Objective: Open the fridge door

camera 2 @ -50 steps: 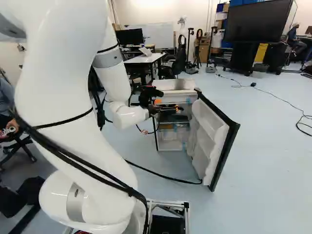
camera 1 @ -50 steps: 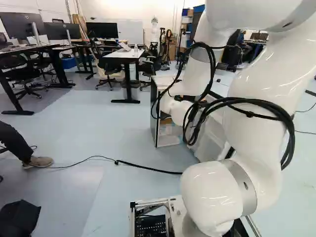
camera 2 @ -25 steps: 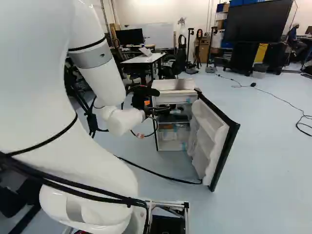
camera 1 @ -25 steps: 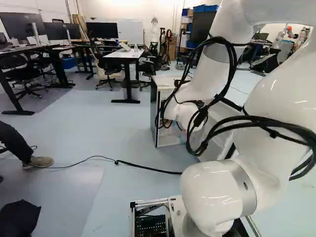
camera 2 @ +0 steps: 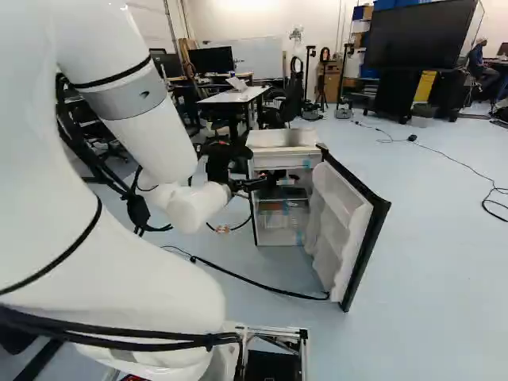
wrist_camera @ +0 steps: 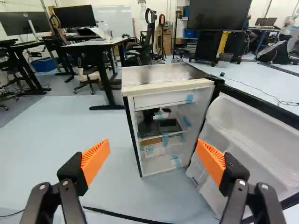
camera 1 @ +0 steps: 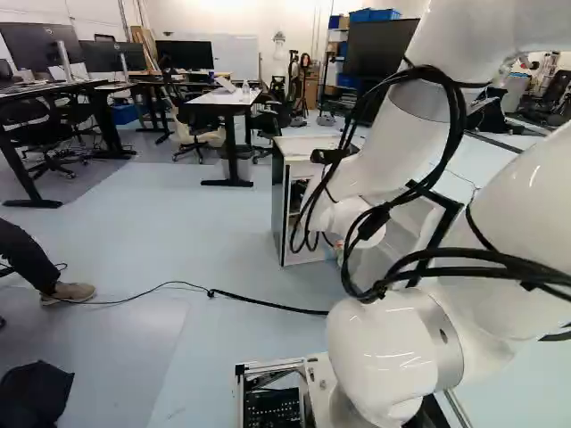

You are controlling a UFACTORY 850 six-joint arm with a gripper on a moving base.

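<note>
In the right base view the gripper (camera 2: 262,182) hangs just in front of the small fridge (camera 2: 283,138). The fridge door (camera 2: 346,230) stands swung wide open to the right, its white shelved inner side showing. Seen from the wrist, the gripper (wrist_camera: 153,151) is open, its orange pads far apart with nothing held between them. Ahead of it lies the fridge interior (wrist_camera: 163,133), with dark items on a shelf. The open door (wrist_camera: 252,144) extends beyond and behind the right finger; whether they touch I cannot tell. My arm partly covers the fridge (camera 1: 290,205) in the left base view.
Behind the fridge are a white-topped desk (camera 2: 235,97), chairs and a large dark screen (camera 2: 421,36). A black cable (camera 2: 238,278) crosses the floor before the fridge. A person's leg and shoe (camera 1: 70,292) are at the left. Another robot (wrist_camera: 288,22) stands far back.
My arm's links have swung and lowered against the base joint. The gripper has shifted left in the right base view. Fridge, door and base have stayed put.
</note>
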